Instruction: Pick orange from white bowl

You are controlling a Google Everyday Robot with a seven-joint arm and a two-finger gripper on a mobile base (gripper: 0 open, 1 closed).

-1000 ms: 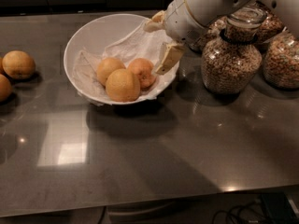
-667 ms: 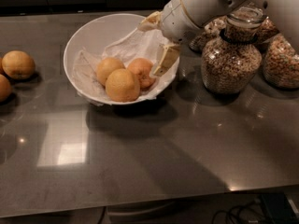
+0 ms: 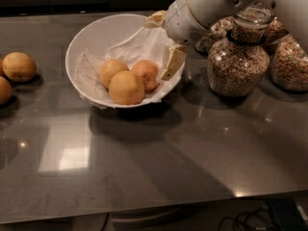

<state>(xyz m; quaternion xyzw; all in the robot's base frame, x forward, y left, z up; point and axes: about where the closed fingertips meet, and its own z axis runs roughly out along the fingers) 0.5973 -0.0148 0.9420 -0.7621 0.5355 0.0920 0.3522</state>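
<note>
The white bowl [image 3: 73, 46], lined with crumpled white paper, stands on the dark table at the back, left of middle. In it lie three fruits: the reddish orange [image 3: 147, 73] on the right and two paler yellow-orange ones [image 3: 126, 87] beside it. My gripper [image 3: 162, 42] reaches in from the upper right and hangs over the bowl's right rim. It is open and empty. One finger [image 3: 172, 62] is just right of the orange and the other [image 3: 154, 19] is at the bowl's back edge.
Glass jars of grain [image 3: 237, 57] stand close to the right of the bowl, with more behind [image 3: 288, 61]. Three loose pale oranges [image 3: 18, 66] lie at the table's left edge. The table's front edge runs along the bottom.
The gripper has shifted slightly left, further over the bowl's right rim toward the orange. The fruits and the bowl have not moved.
</note>
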